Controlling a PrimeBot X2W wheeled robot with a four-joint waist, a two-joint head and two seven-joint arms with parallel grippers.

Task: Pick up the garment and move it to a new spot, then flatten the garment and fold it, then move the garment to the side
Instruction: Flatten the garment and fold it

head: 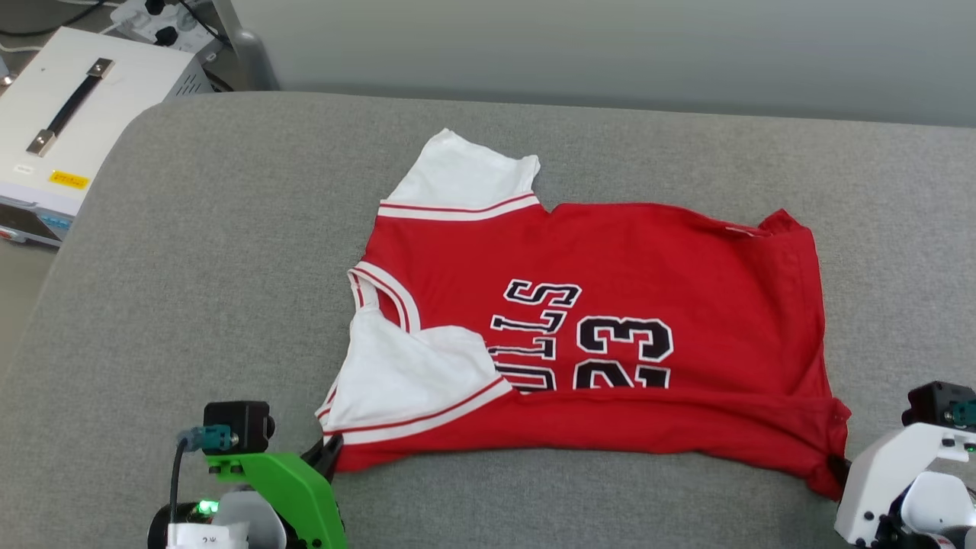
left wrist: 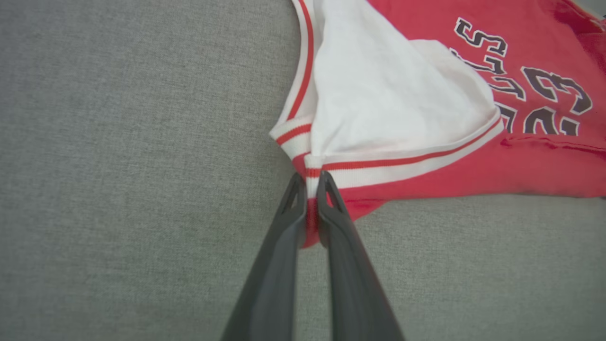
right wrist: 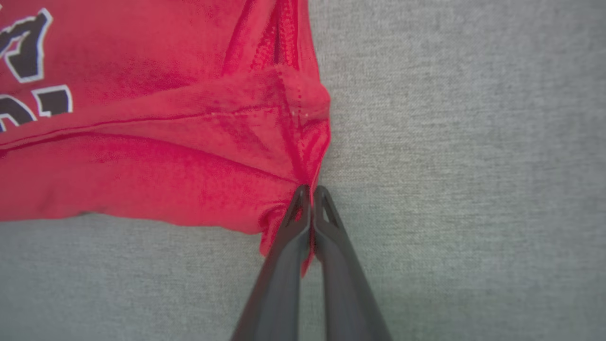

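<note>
Closest to me, the left gripper (left wrist: 310, 182) has its two dark fingers pressed together on the corner of the red Bulls jersey (head: 648, 305), right where the striped trim of the near sleeve (left wrist: 388, 94) meets the red cloth. Along the same front edge, the right gripper (right wrist: 311, 192) is pinched shut on the bunched red hem corner. The jersey lies sideways in the middle of the surface, neck towards the robot's left and hem to its right. Its front strip is turned over on itself, so the lettering and the 23 are cut off at the crease. I'd say the flattening step is in hand. The next move looks like opening both grippers and letting go of the corners. The far sleeve (head: 465, 179) lies spread flat. The grey padded surface (head: 229, 229) is wide and bare around it. Beyond its left corner sits a white equipment case (head: 114, 84) with a black handle, a power strip (head: 152, 19) behind it, and a plain pale wall (head: 610, 46).
</note>
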